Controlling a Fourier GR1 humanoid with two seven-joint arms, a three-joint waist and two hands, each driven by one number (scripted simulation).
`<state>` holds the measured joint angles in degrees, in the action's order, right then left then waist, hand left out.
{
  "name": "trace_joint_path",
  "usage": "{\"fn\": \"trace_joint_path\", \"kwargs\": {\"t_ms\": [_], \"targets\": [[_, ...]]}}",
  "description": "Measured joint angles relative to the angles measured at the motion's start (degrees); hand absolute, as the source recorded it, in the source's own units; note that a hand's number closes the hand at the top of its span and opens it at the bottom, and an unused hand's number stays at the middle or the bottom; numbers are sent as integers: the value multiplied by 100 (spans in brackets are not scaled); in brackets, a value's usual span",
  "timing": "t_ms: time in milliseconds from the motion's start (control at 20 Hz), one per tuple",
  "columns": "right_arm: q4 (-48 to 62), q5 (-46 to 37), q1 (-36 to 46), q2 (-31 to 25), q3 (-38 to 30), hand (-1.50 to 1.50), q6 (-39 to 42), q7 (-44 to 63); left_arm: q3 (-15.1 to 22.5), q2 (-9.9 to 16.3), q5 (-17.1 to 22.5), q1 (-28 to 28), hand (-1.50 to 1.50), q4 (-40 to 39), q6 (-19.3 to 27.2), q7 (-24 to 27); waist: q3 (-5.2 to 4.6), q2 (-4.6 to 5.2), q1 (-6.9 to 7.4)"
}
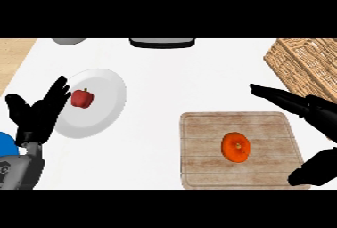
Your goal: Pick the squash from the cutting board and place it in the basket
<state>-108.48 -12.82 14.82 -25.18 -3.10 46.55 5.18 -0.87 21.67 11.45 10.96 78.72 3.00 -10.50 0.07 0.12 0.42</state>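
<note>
An orange round squash (236,146) lies near the middle of the wooden cutting board (197,129) at the lower right. The wicker basket (304,62) stands at the upper right edge, beyond the board. My right hand (309,109) comes in from the right, fingers straight and spread over the board's right edge, thumb (316,169) low at the board's near corner; it is open and apart from the squash. At the left edge my left hand (39,113) rests open with fingers up, partly over a white plate.
The white plate (102,95) at the left carries a red bell pepper (82,98). At the far edge a dark tray-like object (162,42) and a grey round object (69,41) show partly. A wooden strip (13,58) runs along the far left.
</note>
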Motion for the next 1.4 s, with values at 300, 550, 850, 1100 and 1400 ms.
{"fn": "trace_joint_path", "kwargs": {"t_ms": [300,550,850,1100,1400], "targets": [[691,-954,-242,526,547,-150,-726,-839,-85,-102,-128,123,0,-16,-1,-88,-3,-3,-15],[1509,-1731,-53,659,955,-150,-1116,-1206,-203,-108,-154,174,0,-83,-151,-91,-5,-4,-12],[1890,-2238,-42,647,1134,-150,-1154,-1465,-330,-168,-259,148,0,-3,-245,-220,-6,-10,-24],[2003,-2470,-199,573,1025,-150,-1209,-1891,-447,-306,-389,84,0,31,-318,-177,-6,-12,-35],[2227,-2449,-182,527,829,-150,-1042,-2345,-544,-390,-501,56,0,93,-405,-197,-6,-13,-34]]}}
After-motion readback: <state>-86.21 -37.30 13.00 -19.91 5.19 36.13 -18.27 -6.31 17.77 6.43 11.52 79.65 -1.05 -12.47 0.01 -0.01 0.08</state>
